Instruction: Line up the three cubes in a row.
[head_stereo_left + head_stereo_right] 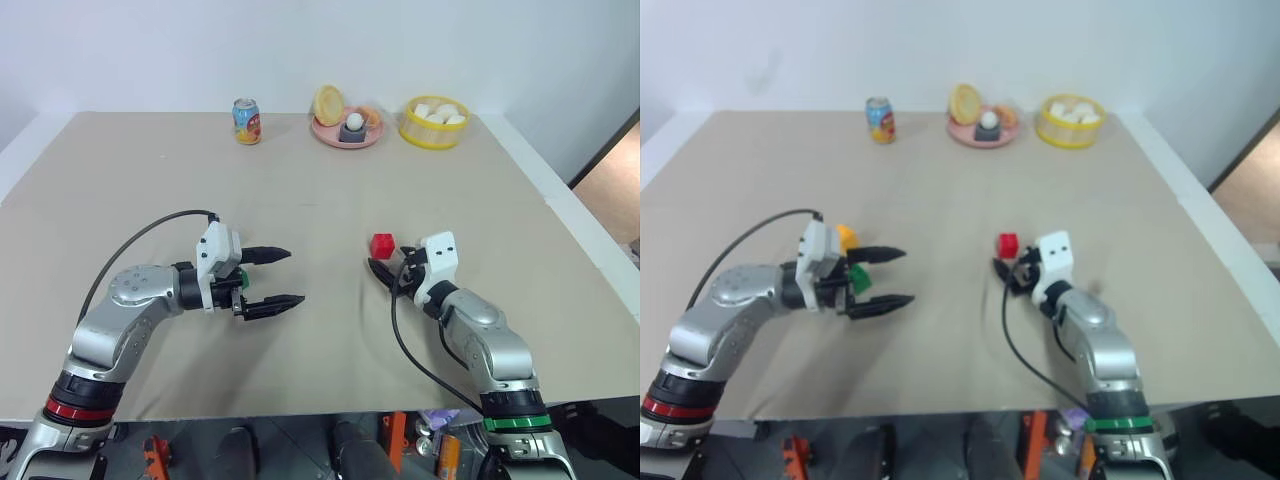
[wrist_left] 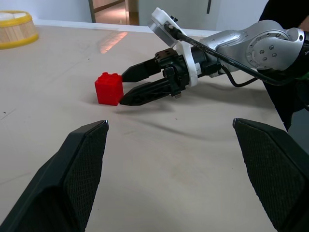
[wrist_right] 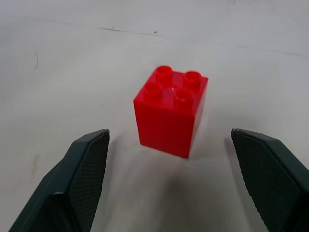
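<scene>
With its fingers wide apart and empty, the right gripper [image 3: 169,179] could nudge the red cube [image 3: 171,111] away if it advances off-centre.

A broad beige worktop [image 1: 330,210] fills the room's middle, its surface matte with faint scuffs. Behind it runs a plain white wall [image 1: 300,50], evenly lit, no windows showing. Off to the right, past the worktop's pale edge, a strip of warm brown floor [image 1: 615,195] beside a dark doorway edge.
</scene>
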